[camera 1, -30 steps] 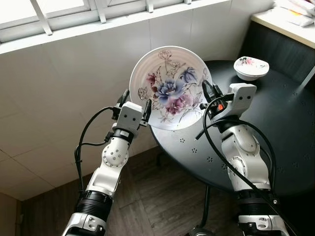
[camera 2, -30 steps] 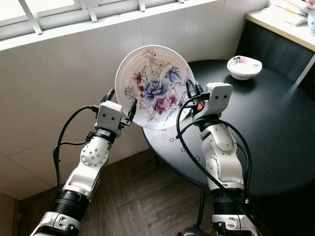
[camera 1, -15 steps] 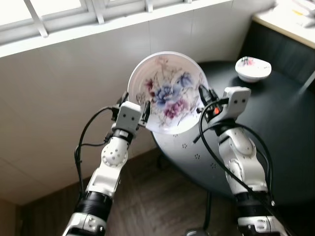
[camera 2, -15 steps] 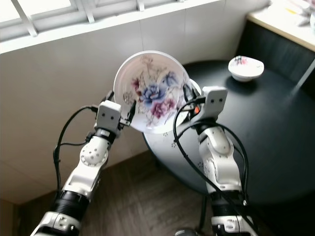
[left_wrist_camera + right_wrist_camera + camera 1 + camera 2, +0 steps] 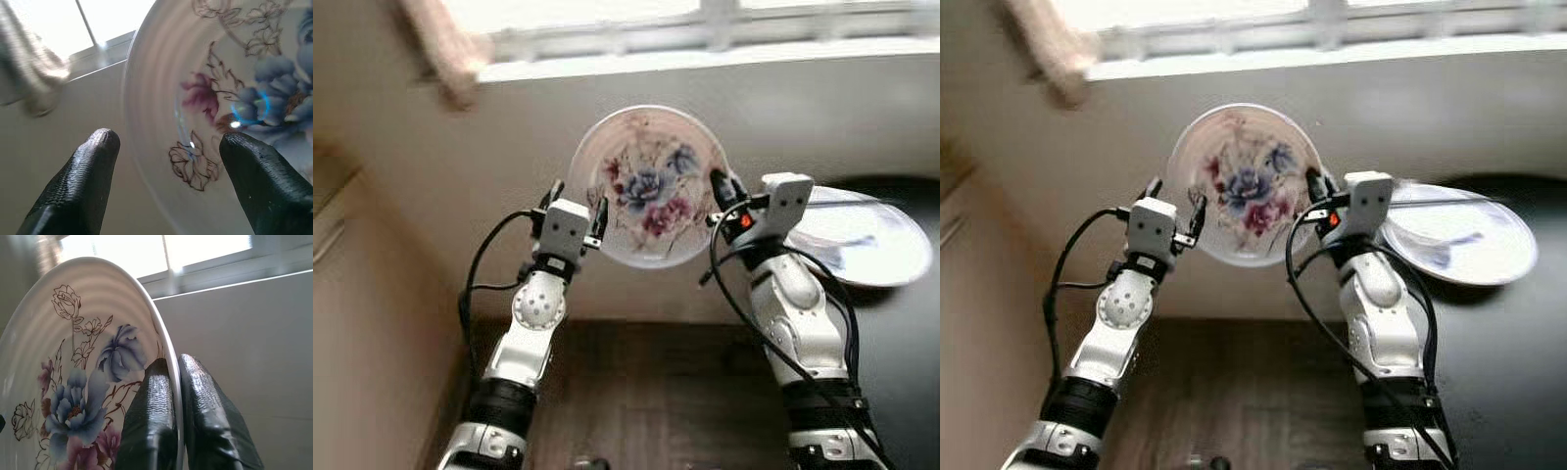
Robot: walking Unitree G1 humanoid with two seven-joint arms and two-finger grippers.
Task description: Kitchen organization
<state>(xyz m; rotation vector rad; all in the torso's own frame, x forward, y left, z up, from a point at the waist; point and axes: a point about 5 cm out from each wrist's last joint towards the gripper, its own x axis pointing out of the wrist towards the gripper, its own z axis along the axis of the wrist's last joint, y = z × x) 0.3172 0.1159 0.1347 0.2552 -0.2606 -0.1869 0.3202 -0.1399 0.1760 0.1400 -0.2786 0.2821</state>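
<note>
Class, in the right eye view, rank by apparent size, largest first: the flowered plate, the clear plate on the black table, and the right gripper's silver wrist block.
1. Flowered plate.
2. Clear plate.
3. Right gripper's wrist block, clearly smallest.

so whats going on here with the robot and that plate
The robot holds a floral plate up on edge in front of a wall under a window. The right gripper is pinched shut on the plate's rim. The left gripper is at the opposite edge with its fingers spread open around the rim. To the right, another plate lies on a dark table. The head views are blurred.
</note>
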